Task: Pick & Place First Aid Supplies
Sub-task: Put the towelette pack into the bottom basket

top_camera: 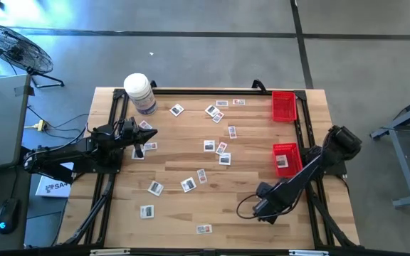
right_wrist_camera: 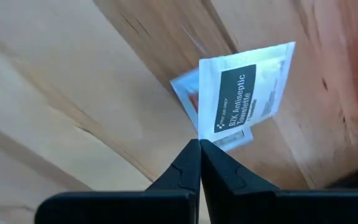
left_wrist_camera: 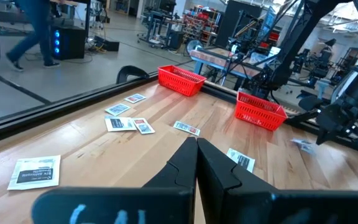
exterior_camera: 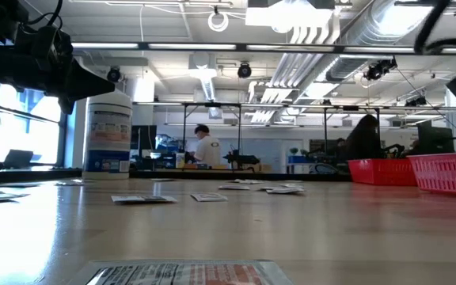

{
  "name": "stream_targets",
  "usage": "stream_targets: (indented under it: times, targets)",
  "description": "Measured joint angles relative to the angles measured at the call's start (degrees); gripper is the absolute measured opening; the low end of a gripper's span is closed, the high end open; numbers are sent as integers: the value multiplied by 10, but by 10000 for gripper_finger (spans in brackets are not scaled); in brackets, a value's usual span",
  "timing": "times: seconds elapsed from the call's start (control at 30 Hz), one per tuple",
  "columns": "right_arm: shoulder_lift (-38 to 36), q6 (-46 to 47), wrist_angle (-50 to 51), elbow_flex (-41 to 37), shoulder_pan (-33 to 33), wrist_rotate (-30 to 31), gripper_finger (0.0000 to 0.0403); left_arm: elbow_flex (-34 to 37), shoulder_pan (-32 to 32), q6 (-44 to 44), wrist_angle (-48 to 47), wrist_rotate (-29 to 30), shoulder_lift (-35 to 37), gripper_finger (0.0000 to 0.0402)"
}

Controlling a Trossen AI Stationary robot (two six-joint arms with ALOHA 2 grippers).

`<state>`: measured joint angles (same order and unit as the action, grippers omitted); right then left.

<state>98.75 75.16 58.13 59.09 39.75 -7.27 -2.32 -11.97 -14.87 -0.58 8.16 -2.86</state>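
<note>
At the right hand (right_wrist_camera: 199, 144) tips, packets (right_wrist_camera: 246, 99) pinched.

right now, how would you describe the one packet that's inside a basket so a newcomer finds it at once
Two red baskets stand along the table's right edge. Take the basket halfway along it, beside the right arm, not the far-corner basket. The packet lies inside it; the others seen from above lie loose on bare wood.
</note>
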Motion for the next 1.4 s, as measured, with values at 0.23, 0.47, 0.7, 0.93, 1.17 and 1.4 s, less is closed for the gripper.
stream_targets:
  times: [0.23, 0.47, 0.7, 0.93, 1.17, 1.4]
  targets:
    - [-37, -6, -58, 1, 0, 66, 1, 0, 0, 0, 0, 0, 0, 1]
    - [-95, 7, -61, 1, 0, 111, 0, 0, 0, 0, 0, 0, 0, 1]
    - [-144, 13, -68, 1, 0, 154, 0, 0, 0, 0, 0, 0, 0, 1]
    - [-61, -114, -137, 1, 13, 102, 21, 0, 0, 0, 0, 0, 0, 1]
    - [-16, -150, -110, 1, 24, 101, 75, 0, 0, 0, 0, 0, 0, 1]
    - [3, -159, -111, 1, 24, 117, 93, 0, 0, 0, 0, 0, 0, 1]
